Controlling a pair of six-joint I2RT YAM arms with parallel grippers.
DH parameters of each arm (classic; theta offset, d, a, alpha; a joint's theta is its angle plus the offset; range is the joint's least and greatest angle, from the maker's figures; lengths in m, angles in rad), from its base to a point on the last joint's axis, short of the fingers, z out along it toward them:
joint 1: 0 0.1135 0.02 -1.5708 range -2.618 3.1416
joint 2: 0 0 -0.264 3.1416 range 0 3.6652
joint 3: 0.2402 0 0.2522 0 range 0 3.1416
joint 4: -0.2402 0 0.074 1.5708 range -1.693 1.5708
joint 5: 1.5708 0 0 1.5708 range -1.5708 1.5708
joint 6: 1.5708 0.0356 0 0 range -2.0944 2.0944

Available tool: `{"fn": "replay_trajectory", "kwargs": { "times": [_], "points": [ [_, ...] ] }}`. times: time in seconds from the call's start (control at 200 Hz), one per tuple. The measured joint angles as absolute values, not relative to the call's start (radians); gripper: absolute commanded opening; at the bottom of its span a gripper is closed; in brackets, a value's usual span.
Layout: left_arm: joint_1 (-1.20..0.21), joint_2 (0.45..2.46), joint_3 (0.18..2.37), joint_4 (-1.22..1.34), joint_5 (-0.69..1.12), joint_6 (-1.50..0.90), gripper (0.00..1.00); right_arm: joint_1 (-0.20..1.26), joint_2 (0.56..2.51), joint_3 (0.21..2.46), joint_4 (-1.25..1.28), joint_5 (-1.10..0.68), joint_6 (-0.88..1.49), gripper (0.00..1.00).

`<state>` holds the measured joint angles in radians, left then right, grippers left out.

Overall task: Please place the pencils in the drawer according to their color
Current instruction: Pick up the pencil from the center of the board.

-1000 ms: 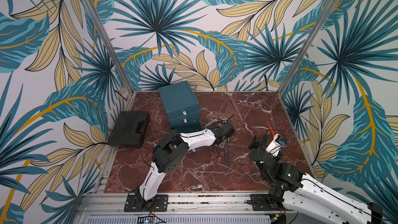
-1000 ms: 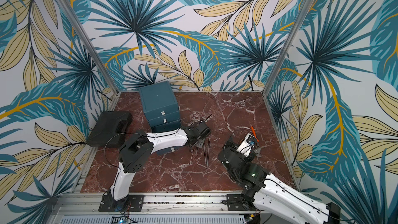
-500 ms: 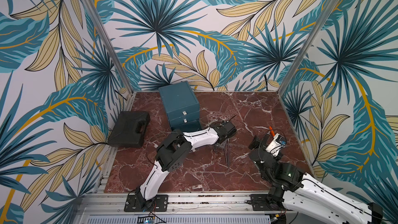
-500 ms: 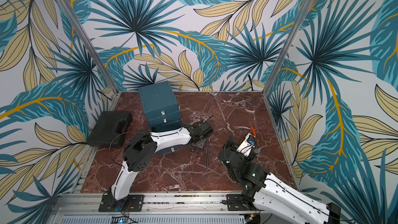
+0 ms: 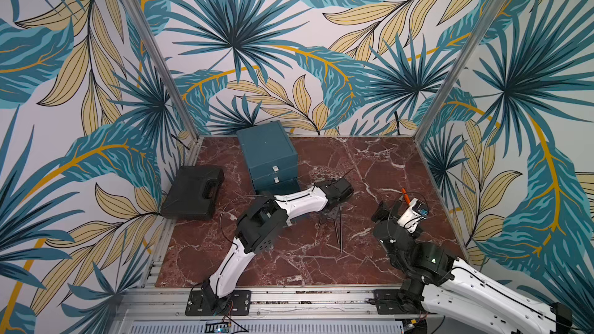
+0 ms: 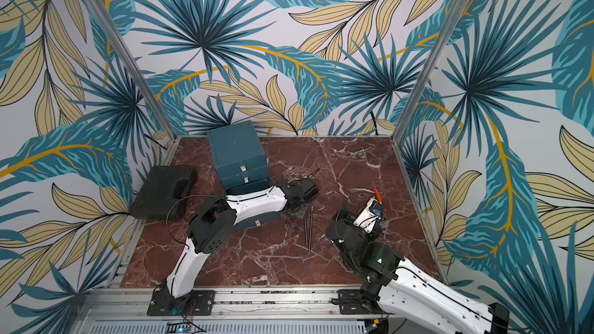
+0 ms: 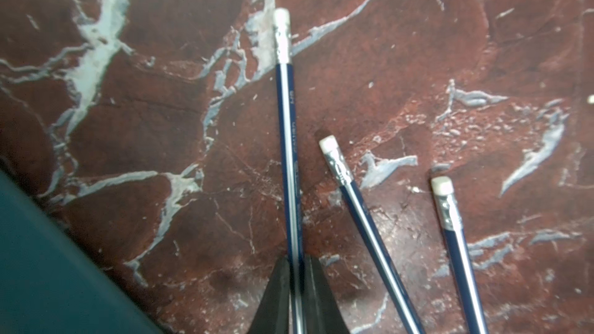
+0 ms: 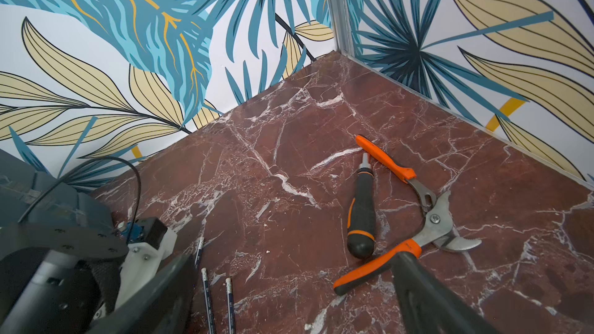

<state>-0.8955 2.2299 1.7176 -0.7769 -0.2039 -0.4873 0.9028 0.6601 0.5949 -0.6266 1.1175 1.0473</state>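
Note:
My left gripper [image 7: 296, 266] is shut on a dark pencil [image 7: 287, 142] with a silver cap and white eraser, low over the marble. Two more dark pencils [image 7: 369, 229] [image 7: 456, 252] lie beside it, apart from the fingers. In both top views these lie just in front of the left gripper [image 5: 328, 215]; the pair shows as thin lines [image 6: 308, 229]. The teal drawer cabinet [image 5: 266, 152] stands behind the left arm, its lowest drawer [image 6: 254, 220] pulled out and partly hidden under the arm. My right gripper [image 8: 295, 300] is open and holds nothing.
Orange-handled pliers [image 8: 401, 171] and a black screwdriver [image 8: 361, 213] lie right in front of the right gripper, one finger over a plier handle. A black plastic case [image 5: 193, 192] sits at the left wall. Patterned walls enclose the marble floor [image 5: 369, 155].
The left jaws have closed onto the dark pencil, and the left arm's elbow has shifted slightly. The right arm has not moved.

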Motion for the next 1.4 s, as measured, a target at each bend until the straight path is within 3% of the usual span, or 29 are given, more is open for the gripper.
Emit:
{"fn": "replay_trajectory", "kwargs": {
  "times": [0.18,0.346,0.541,0.947,1.402],
  "points": [
    [-0.873,2.239,1.746,-0.828,-0.152,-0.456,0.15,0.903,0.658,0.595,-0.627,1.118,1.048,1.0],
    [-0.861,2.274,1.816,-0.893,-0.129,-0.43,0.22,0.903,0.658,0.595,-0.627,1.118,1.05,0.99],
    [-0.854,2.306,1.872,-0.946,-0.107,-0.411,0.23,0.903,0.658,0.595,-0.627,1.118,1.055,1.0],
    [-0.852,2.328,1.909,-0.973,-0.097,-0.395,0.0,0.903,0.658,0.595,-0.627,1.108,1.063,0.99],
    [-0.854,2.299,1.867,-0.927,-0.105,-0.395,0.0,0.903,0.658,0.595,-0.627,1.09,1.058,0.99]
  ]
}}
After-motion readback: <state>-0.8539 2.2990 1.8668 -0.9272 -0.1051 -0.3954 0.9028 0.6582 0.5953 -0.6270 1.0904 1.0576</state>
